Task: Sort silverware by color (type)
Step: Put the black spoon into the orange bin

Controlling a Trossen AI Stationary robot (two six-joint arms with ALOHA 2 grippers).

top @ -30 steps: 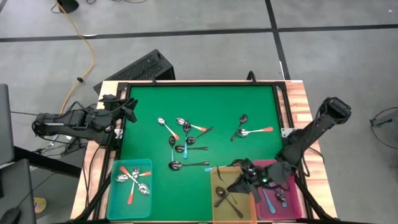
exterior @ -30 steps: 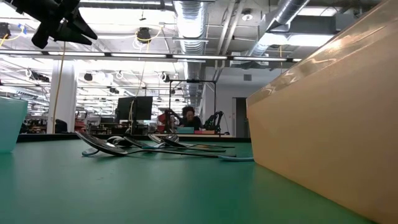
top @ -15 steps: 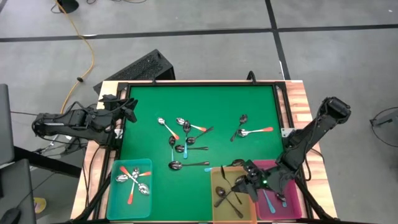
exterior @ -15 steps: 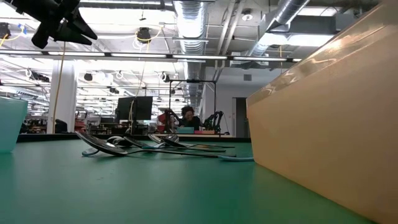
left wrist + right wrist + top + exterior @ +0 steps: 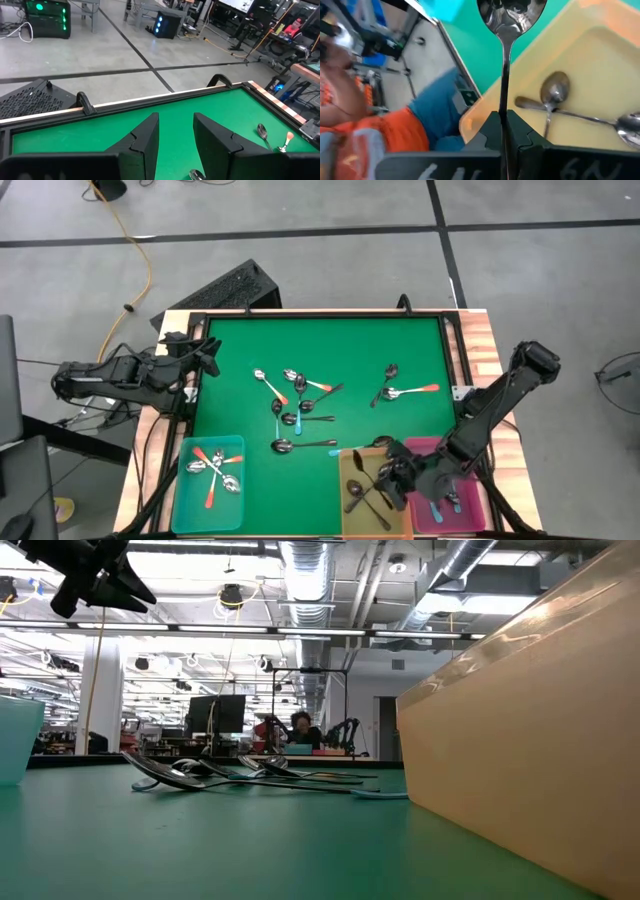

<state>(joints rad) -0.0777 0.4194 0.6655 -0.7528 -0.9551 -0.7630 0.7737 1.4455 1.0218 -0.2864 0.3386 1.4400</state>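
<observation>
My right gripper point(image 5: 392, 474) hangs over the yellow bin point(image 5: 350, 465) at the near right, shut on a plain metal spoon point(image 5: 511, 12). Two plain spoons point(image 5: 551, 95) lie in that bin. Several spoons with orange, blue and plain handles lie in a cluster point(image 5: 296, 406) mid-table, and two more point(image 5: 400, 391) lie to the right. My left gripper point(image 5: 175, 135) is open and empty at the table's left edge point(image 5: 205, 361), high above the mat point(image 5: 95, 575). My right gripper pinches the spoon's thin handle point(image 5: 503, 107) between its two fingers. The handle runs along the fingers and the shiny bowl point(image 5: 512, 15) sticks out ahead of them. The spoon is lifted clear, over the yellow bin's edge.
A teal bin point(image 5: 185, 505) at the near left holds orange-handled spoons. A pink bin point(image 5: 470, 515) at the near right holds blue-handled spoons. The yellow bin's wall point(image 5: 530, 740) fills the right of the low view. A raised frame point(image 5: 320, 313) rims the green mat.
My right gripper has moved down a little, over the yellow bin, with the spoon still held.
</observation>
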